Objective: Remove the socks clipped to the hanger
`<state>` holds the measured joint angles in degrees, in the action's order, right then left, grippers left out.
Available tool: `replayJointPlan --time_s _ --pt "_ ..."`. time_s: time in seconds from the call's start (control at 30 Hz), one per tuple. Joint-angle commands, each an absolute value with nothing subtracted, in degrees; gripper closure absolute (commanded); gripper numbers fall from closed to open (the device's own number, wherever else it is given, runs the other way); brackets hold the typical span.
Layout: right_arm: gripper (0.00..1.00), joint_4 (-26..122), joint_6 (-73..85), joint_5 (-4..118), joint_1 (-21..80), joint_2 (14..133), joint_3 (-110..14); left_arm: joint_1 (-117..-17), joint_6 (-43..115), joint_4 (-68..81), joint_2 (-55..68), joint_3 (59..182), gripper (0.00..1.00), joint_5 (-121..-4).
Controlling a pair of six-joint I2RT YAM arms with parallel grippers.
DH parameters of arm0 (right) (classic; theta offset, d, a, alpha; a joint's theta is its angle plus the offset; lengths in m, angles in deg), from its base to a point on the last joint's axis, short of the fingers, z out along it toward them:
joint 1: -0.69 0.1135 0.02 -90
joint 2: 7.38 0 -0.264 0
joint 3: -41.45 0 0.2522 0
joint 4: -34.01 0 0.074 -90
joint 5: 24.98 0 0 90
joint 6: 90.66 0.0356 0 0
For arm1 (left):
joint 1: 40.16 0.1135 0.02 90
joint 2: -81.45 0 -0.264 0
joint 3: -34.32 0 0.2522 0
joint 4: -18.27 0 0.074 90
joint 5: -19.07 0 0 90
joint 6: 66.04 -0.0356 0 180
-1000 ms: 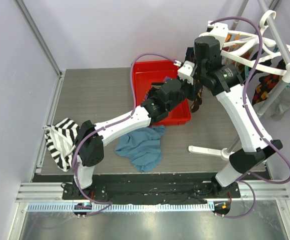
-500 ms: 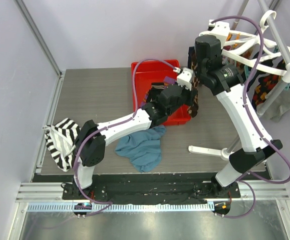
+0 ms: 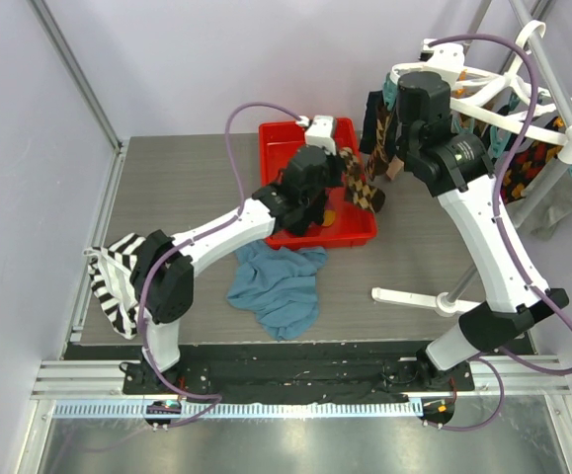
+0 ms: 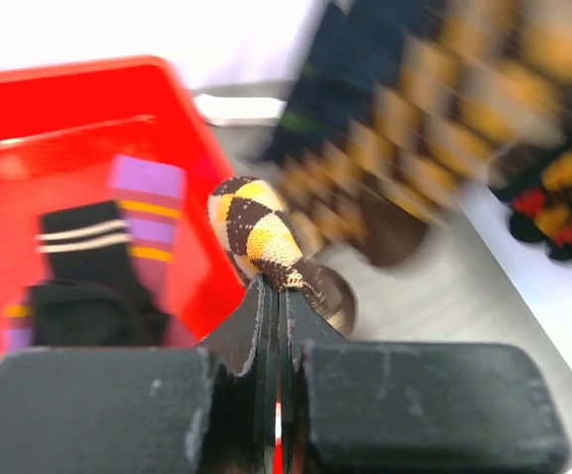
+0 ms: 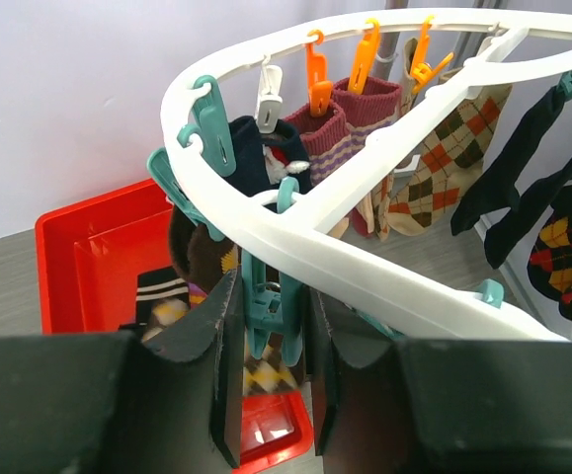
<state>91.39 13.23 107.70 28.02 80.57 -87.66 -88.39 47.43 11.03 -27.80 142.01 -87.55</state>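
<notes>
Grey wood-grain table point(image 3: 167, 188), lavender walls. Hanger point(image 5: 295, 222) stands at far right, red tray point(image 3: 278, 133) at far centre.

Left gripper point(image 4: 278, 296): jaws together, pinching one brown-yellow argyle sock point(image 4: 256, 232) by its end. The sock is above the tray's right side, left of the hanger and apart from it.

Right gripper point(image 5: 271, 326): at the hanger's left rim, jaws clamped on a teal clip point(image 5: 264, 296).

Other socks point(image 5: 444, 158) hang clipped further right. Several lie in the tray.
</notes>
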Motion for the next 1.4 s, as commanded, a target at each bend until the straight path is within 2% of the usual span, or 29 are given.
replayJointPlan --time_s 0.0,0.13,0.17,0.2,0.23,0.27,0.37,0.43,0.6,0.73,1.17,1.27,1.37 --pt "0.99 88.29 13.58 107.21 28.2 77.62 -87.36 -85.26 50.94 8.21 -24.45 143.44 1.0 -90.62" --pt "0.99 88.38 13.31 107.12 28.11 77.35 -87.09 -84.11 51.03 5.13 -25.6 143.7 1.0 -93.25" --pt "0.99 88.29 13.31 107.12 28.11 77.26 -86.92 -83.67 51.03 4.69 -26.03 144.05 0.97 -92.91" --pt "0.99 88.38 13.31 107.12 28.2 77.18 -86.83 -83.58 50.95 4.33 -27.0 144.49 0.9 -92.73" --pt "0.99 88.38 13.4 106.69 28.11 77.0 -86.74 -83.41 50.86 1.89 -27.44 144.75 0.77 -92.55" --pt "0.99 88.38 13.4 106.42 28.11 76.83 -86.74 -83.41 50.68 1.96 -27.62 144.76 0.44 -92.12" --pt "0.99 88.21 13.49 105.8 28.11 76.74 -86.57 -83.41 49.81 6.68 -26.4 141.53 0.2 -88.0" --pt "0.99 88.21 13.66 105.63 28.11 76.74 -86.65 -83.41 49.19 13.07 -24.46 138.19 0.16 -82.99" --pt "0.99 88.12 14.19 104.66 28.11 76.65 -86.65 -83.67 49.1 19.79 -24.36 137.72 0.13 -71.31" --pt "0.99 88.12 14.63 104.22 28.02 76.04 -86.39 -84.89 48.66 20.06 -26.91 142.11 0.11 -67.43" --pt "0.99 88.03 15.95 102.2 28.11 74.89 -86.13 -88.59 47.52 18.31 -36.13 155.64 0.07 -70.57" --pt "0.99 88.03 16.65 101.5 28.11 74.8 -85.86 -88.68 47.87 16.99 -37.9 158.99 0.1 -74.0" --pt "0.99 88.03 16.92 100.62 28.11 74.63 -85.34 -88.77 47.78 16.37 -39.31 161.1 0.23 -76.73"
